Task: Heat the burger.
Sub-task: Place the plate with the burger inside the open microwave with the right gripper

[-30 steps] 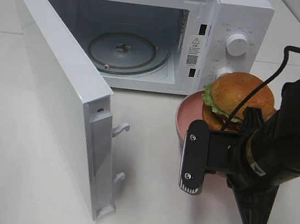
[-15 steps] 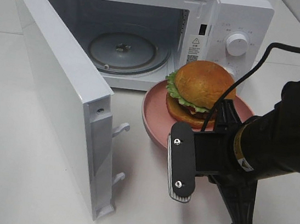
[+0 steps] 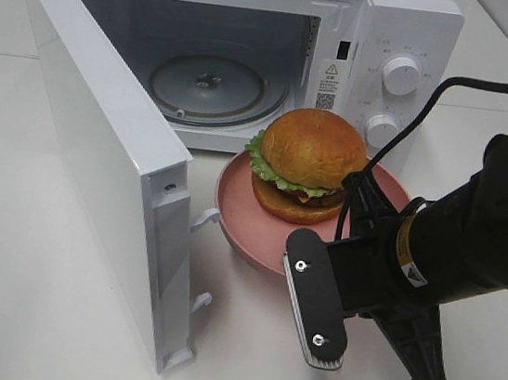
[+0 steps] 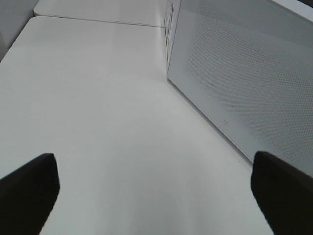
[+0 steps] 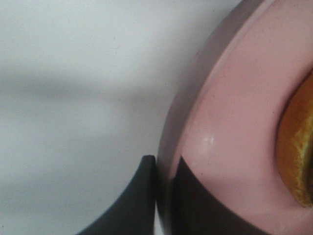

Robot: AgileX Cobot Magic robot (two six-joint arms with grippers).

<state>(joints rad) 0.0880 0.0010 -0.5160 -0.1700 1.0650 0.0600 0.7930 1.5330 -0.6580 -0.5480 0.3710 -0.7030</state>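
Where the high camera looks down on the white desk (image 3: 25,291), the burger (image 3: 309,164) sits on a round pink plate (image 3: 241,216) just in front of the open microwave (image 3: 415,33); its bun is brown, domed and glossy, with a frill of green leaf and a dark filling under the top half, and it is clearly narrower than the plate; the microwave's door (image 3: 100,151) stands swung wide on the left of the view, and the glass turntable (image 3: 207,85) shows inside the cavity; the right hand (image 3: 359,213) meets the plate at the rim on the side away from the door, with the black arm behind it; whether the plate rests on the desk or hangs just above it I cannot tell.

Seen from the left wrist, the left hand (image 4: 156,196) is spread wide, one dark finger at each lower corner with only bare desk (image 4: 98,98) between; it holds and touches nothing; a white panel with a fine dotted pattern (image 4: 244,73) stands near.

Seen from the right wrist, the right hand (image 5: 164,196) is pinched narrow on the plate's rim (image 5: 230,122), one dark finger outside the rim and one inside; the burger's golden-brown bun (image 5: 298,147) shows at the frame's edge, apart from the fingers.
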